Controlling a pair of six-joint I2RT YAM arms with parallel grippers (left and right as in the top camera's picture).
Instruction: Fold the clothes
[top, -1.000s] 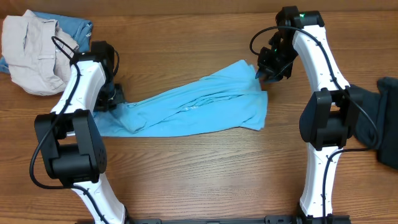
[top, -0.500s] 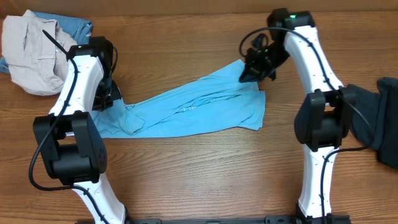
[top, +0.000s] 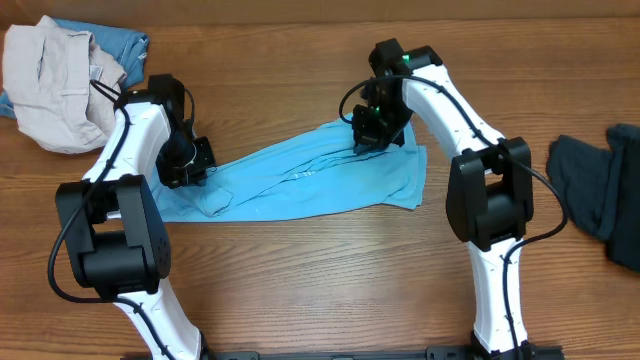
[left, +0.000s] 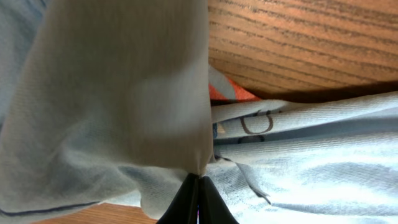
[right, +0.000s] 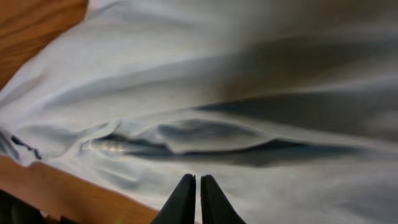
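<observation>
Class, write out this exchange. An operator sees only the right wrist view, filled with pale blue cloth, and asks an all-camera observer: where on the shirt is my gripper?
Observer: Your right gripper sits over the middle of the T-shirt's right half.
Operator: And the other arm?
Observer: The left gripper is shut on the shirt's left end.
Operator: Anything else around?
Observer: A dark navy garment lies off to your right, apart from the shirt.
</observation>
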